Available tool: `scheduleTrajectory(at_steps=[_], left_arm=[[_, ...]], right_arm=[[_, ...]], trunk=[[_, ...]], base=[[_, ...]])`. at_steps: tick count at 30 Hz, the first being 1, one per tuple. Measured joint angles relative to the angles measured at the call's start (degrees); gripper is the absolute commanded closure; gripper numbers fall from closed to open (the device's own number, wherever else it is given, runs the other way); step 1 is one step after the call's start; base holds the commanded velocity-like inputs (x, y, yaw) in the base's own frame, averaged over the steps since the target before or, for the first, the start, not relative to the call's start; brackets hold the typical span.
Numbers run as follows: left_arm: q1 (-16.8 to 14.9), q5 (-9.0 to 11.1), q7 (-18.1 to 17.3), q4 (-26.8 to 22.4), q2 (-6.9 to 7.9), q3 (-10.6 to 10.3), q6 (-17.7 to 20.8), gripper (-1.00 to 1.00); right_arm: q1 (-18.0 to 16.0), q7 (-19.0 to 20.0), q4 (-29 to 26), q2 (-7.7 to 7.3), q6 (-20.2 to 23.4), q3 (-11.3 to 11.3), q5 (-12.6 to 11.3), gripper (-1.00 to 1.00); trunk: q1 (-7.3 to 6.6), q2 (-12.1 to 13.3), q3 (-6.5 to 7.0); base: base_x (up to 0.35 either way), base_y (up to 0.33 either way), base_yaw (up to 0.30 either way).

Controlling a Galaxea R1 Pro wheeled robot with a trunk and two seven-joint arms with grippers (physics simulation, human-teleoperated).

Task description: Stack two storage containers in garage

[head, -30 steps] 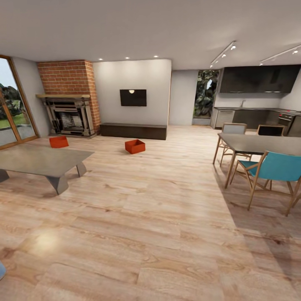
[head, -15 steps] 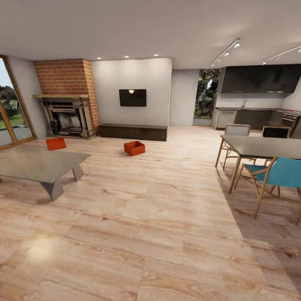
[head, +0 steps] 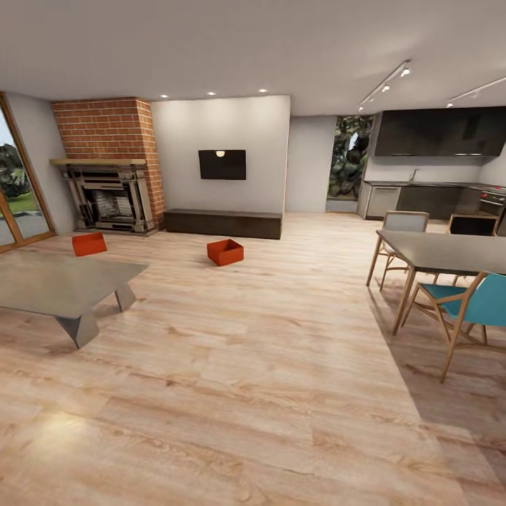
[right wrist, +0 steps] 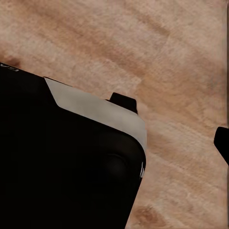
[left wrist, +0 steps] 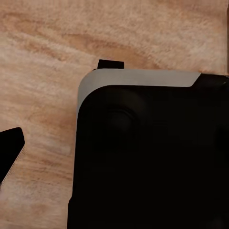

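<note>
We are in an open-plan home: a living room with light wood-plank flooring [head: 267,365], a red-brick fireplace [head: 109,165], a black wall TV [head: 222,164] above a long low cabinet [head: 223,222], and a low grey coffee table [head: 63,284]. Beside it we see a dining table [head: 443,251] with chairs and dark kitchen units [head: 436,169].

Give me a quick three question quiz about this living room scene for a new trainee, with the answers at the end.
1. True or false: both storage containers sit on the wood floor.
2. Which container is nearer the fireplace? A) the left container B) the right container
3. Fill in: the chair nearest the camera, at the dining table, is coloured ____.

Key: 1 true; 2 A; 3 teal (blue).
</note>
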Motion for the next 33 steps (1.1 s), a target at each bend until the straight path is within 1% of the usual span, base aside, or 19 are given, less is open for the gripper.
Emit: scheduleTrajectory(at_steps=[33], left_arm=[[0.0, 0.0, 0.0, 0.0, 0.00, 0.0, 0.0, -1.00]], right_arm=[[0.0, 0.0, 0.0, 0.00, 0.0, 0.0, 0.0, -1.00]], trunk=[[0.00, 0.0, 0.00]], base=[[0.323, 0.000, 0.000]])
